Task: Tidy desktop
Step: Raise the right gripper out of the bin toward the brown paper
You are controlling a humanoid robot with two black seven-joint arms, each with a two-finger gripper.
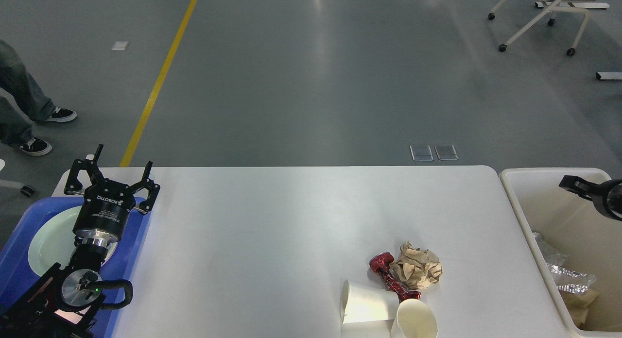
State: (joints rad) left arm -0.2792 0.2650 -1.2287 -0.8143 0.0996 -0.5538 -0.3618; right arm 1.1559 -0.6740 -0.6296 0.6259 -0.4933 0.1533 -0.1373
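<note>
The white desktop (291, 216) fills the middle of the head view. Near its front right lie a crumpled brown paper ball (417, 272), a crushed red wrapper (388, 276), a paper cup on its side (364, 304) and a second paper cup (415, 321), all close together. My left gripper (111, 177) is open and empty above the far end of the blue tray (138, 245). My right gripper (576, 185) shows only partly at the right edge, above the cream bin (522, 216); I cannot tell how its jaws stand.
The blue tray holds a pale green plate (48, 241) under my left arm. The bin holds crumpled silver foil (566, 279) and brown paper. A person's legs (22, 109) stand at the far left on the floor; a wheeled chair (539, 17) is far right.
</note>
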